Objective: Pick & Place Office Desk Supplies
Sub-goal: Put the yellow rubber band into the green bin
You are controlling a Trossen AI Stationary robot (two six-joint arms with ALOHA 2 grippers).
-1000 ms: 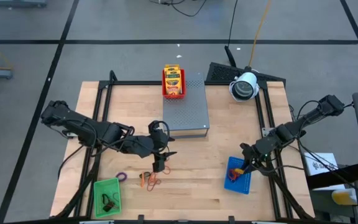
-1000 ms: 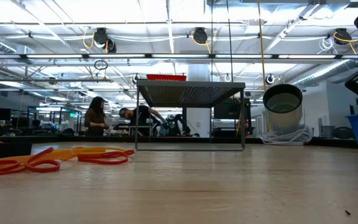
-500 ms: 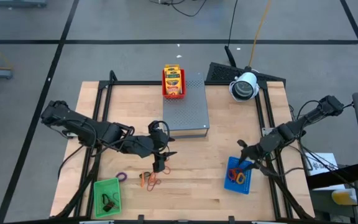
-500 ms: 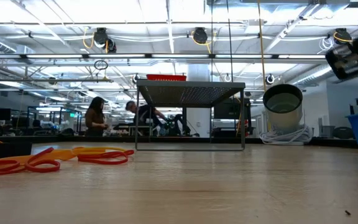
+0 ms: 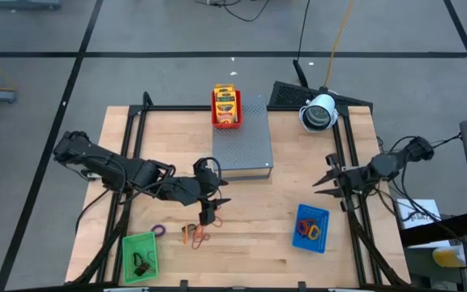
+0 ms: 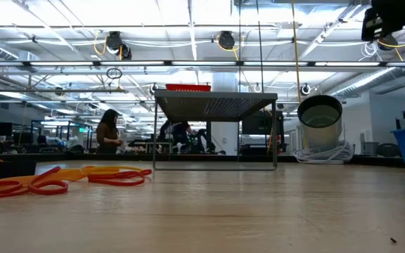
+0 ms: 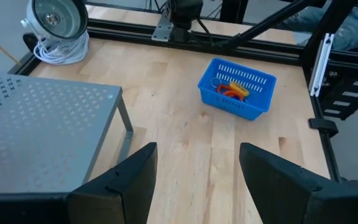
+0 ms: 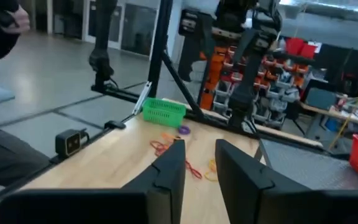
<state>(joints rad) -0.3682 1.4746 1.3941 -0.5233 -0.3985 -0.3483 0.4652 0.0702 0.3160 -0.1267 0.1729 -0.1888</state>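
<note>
Key-ring clips (image 5: 310,231) in tray (image 5: 300,214)

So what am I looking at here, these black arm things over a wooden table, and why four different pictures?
It is a two-armed robot at a wooden table. One camera looks straight down, one sits at table height, and one rides on each wrist. The left hand hangs open over loose rubber bands, holding nothing. The right hand is lifted above the table's right edge, empty too. A blue tray holds key-ring clips, a green tray some dark clips, and a red tray of crayon packets sits on a grey metal box.
</note>
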